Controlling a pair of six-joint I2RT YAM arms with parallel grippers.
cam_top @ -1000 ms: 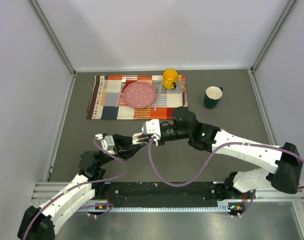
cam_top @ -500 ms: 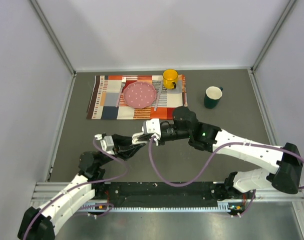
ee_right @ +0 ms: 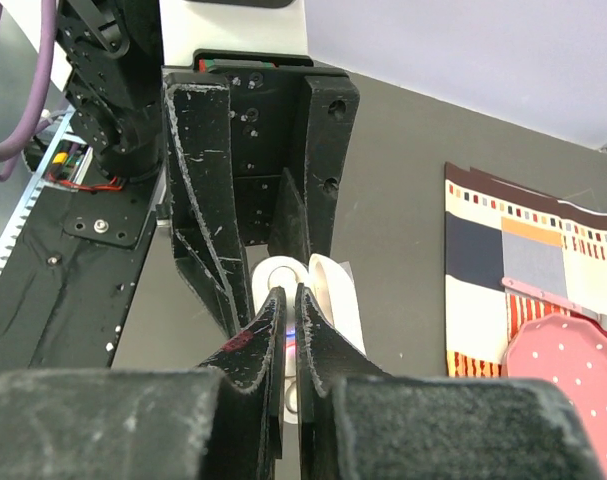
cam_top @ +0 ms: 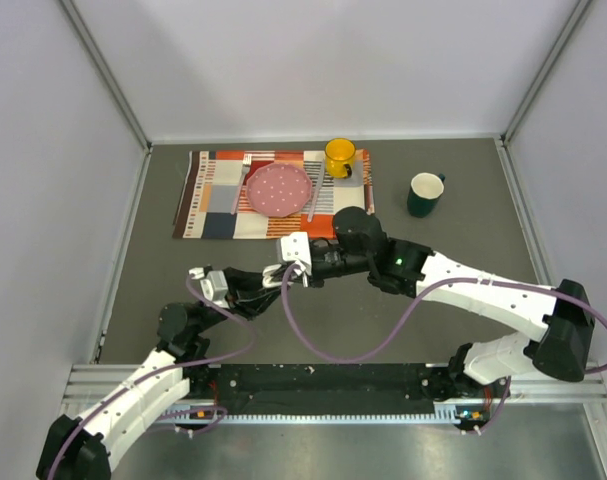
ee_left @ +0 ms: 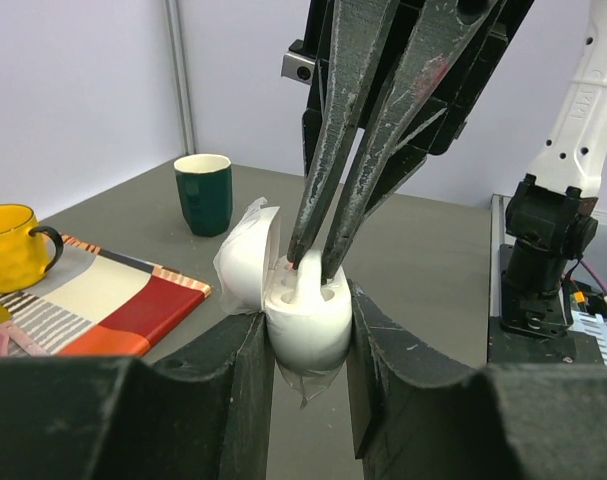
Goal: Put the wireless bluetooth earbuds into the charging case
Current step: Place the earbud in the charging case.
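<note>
We see the left gripper (ee_left: 305, 338) clamped on the small white charging case (ee_left: 305, 318), one black finger pressed against each side, holding it upright above the grey table (cam_top: 453, 180) near the middle of the workspace. The case's lid (ee_left: 247, 255) is hinged open and stands up on the side toward the placemat. A thin clear film clings around the case and hangs below it. From above, the right gripper (ee_left: 312, 262) comes down with its two fingers drawn nearly together, pinching a tiny white earbud (ee_left: 310, 276) at their tips. The earbud's lower end meets the top face of the case, where we can make out round sockets on either side, but we cannot tell whether it is fully seated. In the right wrist view the same narrow gap between the fingertips sits directly over the open case, with the left gripper's dark fingers framing it from behind. From the overhead camera the two grippers meet tip to tip, and the case itself is too small to make out there. Farther back lies a patchwork placemat (cam_top: 211, 205) carrying a pink dotted plate (cam_top: 278, 189) and a yellow mug (cam_top: 340, 157). A dark green mug (cam_top: 424, 194) stands on the bare table, well apart to the right.
</note>
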